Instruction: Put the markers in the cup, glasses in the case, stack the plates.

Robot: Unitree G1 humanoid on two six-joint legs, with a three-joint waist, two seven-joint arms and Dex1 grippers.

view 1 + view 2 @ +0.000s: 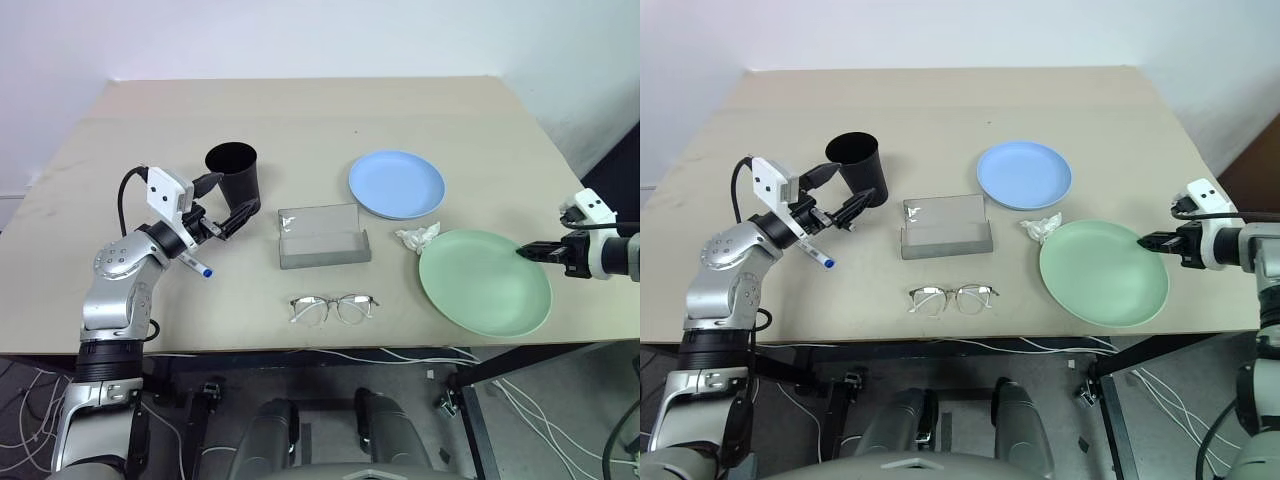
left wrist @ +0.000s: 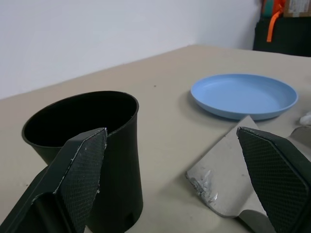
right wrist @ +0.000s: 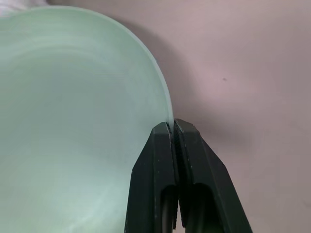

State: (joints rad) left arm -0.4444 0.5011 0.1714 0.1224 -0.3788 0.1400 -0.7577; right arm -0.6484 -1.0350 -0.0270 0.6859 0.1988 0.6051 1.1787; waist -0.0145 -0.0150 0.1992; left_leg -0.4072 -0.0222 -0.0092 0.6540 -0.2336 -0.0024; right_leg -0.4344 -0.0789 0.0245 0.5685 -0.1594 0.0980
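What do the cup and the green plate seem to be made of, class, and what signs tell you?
The cup: probably plastic, matte black, with a thin wall and no gloss. The green plate: likely plastic too, pale mint with a smooth satin sheen and a thin moulded rim, which the right gripper pinches.

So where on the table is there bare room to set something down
The whole far strip beyond the black cup and light blue plate is bare. So is the near edge left of the glasses. It is crowded around the crumpled tissue, between the blue and mint green plate.
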